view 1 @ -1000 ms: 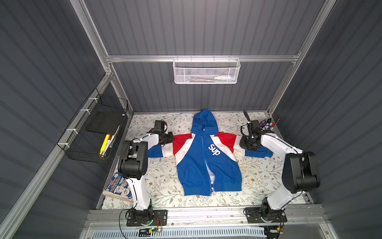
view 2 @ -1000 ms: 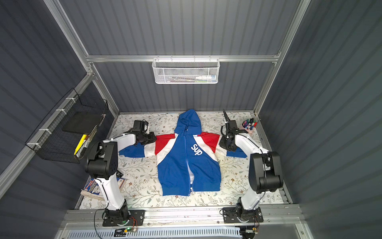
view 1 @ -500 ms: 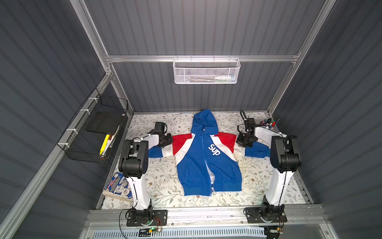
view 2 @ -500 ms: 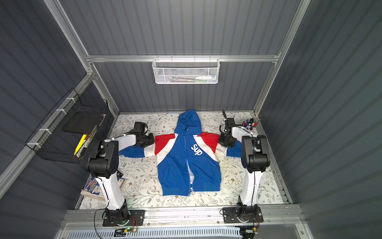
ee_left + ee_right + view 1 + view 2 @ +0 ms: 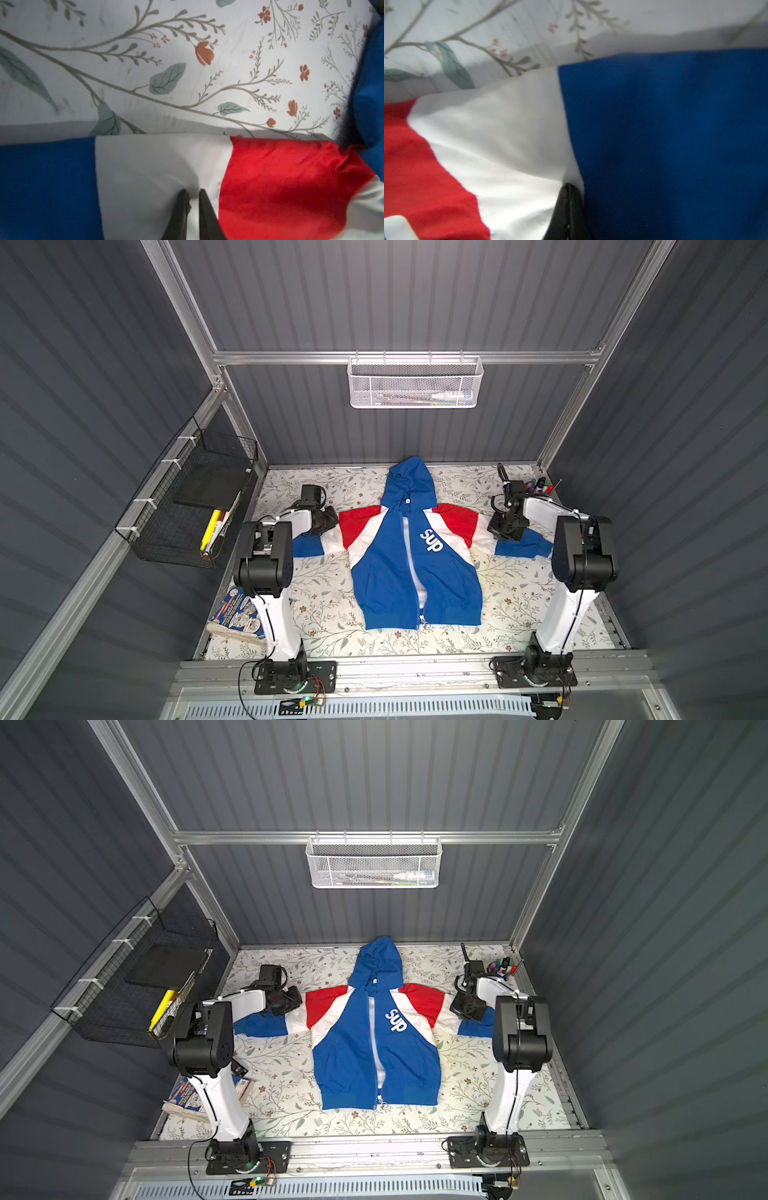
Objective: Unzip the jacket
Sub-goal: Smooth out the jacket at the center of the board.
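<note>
Left pincer (image 5: pixel 193 194): nearly closed, nipping the white sleeve band of the jacket (image 5: pixel 415 568)
Right pincer (image 5: pixel 569 187): closed on the other sleeve; the jacket body lies between both
Risk: uneven pull — thin fold slips free

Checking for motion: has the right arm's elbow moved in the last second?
Yes. The right arm's elbow swung back, away from the front rail, toward the back wall.
</note>
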